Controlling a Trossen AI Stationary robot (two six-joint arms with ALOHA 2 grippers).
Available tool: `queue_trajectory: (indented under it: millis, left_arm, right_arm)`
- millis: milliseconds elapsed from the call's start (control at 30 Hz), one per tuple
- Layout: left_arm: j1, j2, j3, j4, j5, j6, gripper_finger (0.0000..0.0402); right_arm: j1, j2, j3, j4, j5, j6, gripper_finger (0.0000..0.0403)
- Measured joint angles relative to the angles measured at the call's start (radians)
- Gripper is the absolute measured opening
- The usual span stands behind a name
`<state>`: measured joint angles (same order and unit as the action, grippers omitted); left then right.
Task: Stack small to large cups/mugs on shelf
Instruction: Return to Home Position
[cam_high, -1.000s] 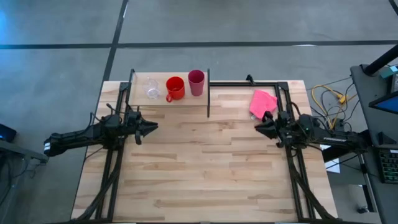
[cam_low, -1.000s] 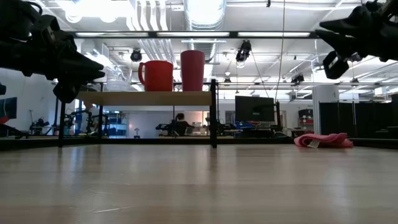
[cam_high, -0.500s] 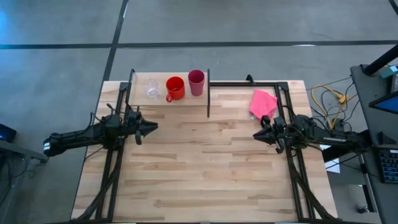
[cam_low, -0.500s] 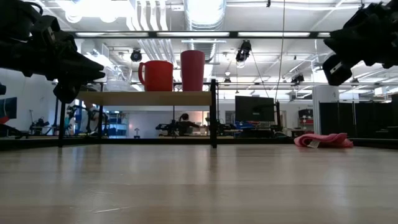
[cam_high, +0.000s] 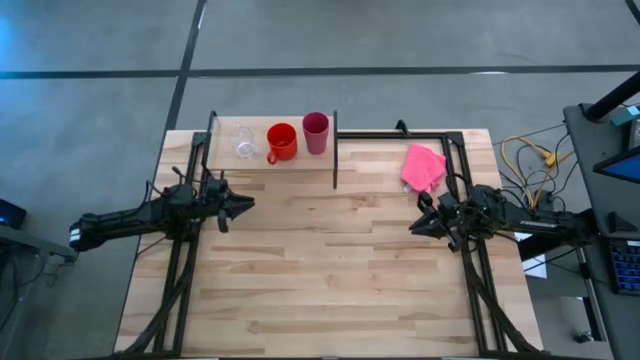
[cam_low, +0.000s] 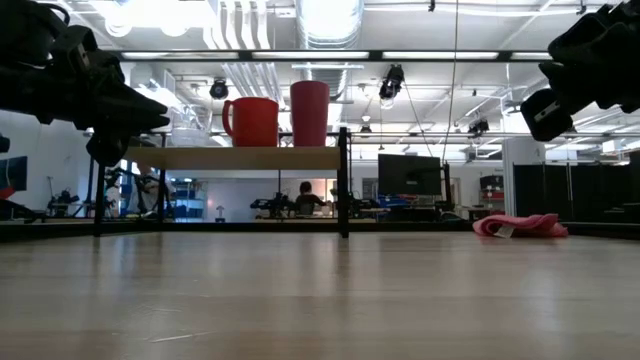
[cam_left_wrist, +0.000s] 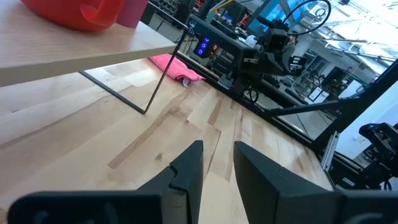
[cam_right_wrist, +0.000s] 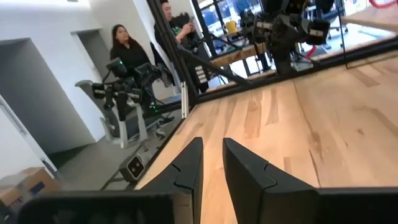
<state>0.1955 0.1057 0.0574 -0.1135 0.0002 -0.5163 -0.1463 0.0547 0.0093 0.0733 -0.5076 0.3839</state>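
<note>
The dark left gripper (cam_high: 246, 203) hangs over the left edge of the pale plank surface (cam_high: 330, 270), in front of the shelf's left end. In its wrist view its two fingers (cam_left_wrist: 188, 171) lie close together with only a narrow slit between them, holding nothing.

At the far left corner of the surface stands the light wooden rectangular shelf (cam_high: 225, 152) with thin black posts at its ends. Three vessels stand upright in a row on its board. The small clear glass cup (cam_high: 245, 143) is at the left. The wider red mug with a handle (cam_high: 282, 141) is in the middle. The taller magenta-pink tumbler (cam_high: 315, 132) is at the right, just beside the mug and near the right post.

A crumpled pink cloth (cam_high: 423, 166) lies on the surface well right of the shelf. Just in front of it the dark right gripper (cam_high: 416, 226) hangs over the right side of the surface. Its fingers (cam_right_wrist: 186, 168) are likewise nearly together and empty.
</note>
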Motion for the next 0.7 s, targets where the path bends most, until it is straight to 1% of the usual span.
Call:
queue_trajectory:
  millis: [700]
  left_arm:
    - [0.000,0.003,0.000,0.001,0.000,0.000,0.0075]
  right_arm:
    - [0.000,0.006,0.000,-0.011,0.003,0.015,0.0056]
